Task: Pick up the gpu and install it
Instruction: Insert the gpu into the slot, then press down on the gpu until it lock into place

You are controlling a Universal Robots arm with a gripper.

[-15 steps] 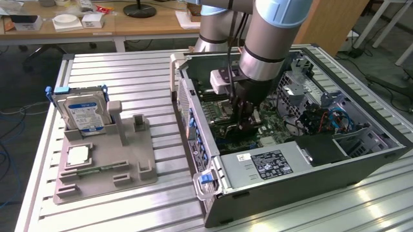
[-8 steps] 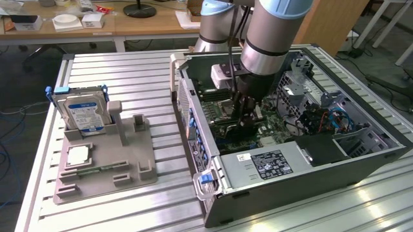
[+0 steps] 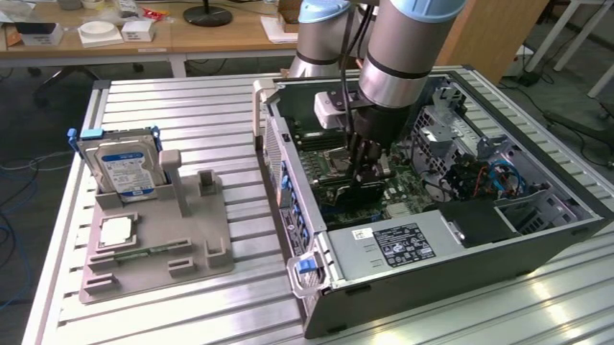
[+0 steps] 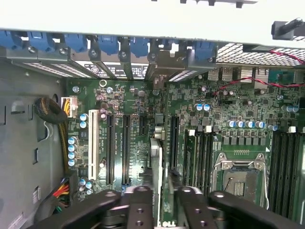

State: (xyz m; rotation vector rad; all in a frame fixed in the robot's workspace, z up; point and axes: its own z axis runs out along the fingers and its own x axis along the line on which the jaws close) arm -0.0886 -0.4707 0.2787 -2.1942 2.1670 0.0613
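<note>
One claw (image 4: 164, 195), dark and matt, hangs deep inside the open computer case (image 3: 413, 287). In the wrist view it brackets the thin edge of the gpu (image 4: 156, 162). Whether it is pinching the card or only standing either side of it, I cannot tell.

The gpu stands on edge, lined up lengthwise with the long expansion slots (image 4: 110, 148). It sits over the motherboard (image 4: 133, 100) between those slots and the memory sockets. That is the attitude a card needs for its contact edge to meet a slot. Whether it is fully seated or merely resting there cannot be judged. A silvery bracket (image 4: 164, 64), probably the card's own, lies toward the row of blue plastic latches (image 4: 102, 45) at the rear wall, where brackets are meant to sit.

The motherboard is glossy green and crowded with small cylindrical capacitors. It carries a square processor socket (image 4: 243, 174) framed in bare metal. The case lies on its side with its panel off, so the arm can come straight down on the board. Its walls are sheet metal, perforated in places, and a boxy power supply (image 3: 398, 244) with a printed label fills one end.

On the slatted aluminium desk (image 3: 192, 100), toward the exterior view's left, a grey moulded holder (image 3: 182, 251) keeps a silver hard drive (image 3: 120, 165) upright. Its neighbouring upright slots stand empty.
</note>
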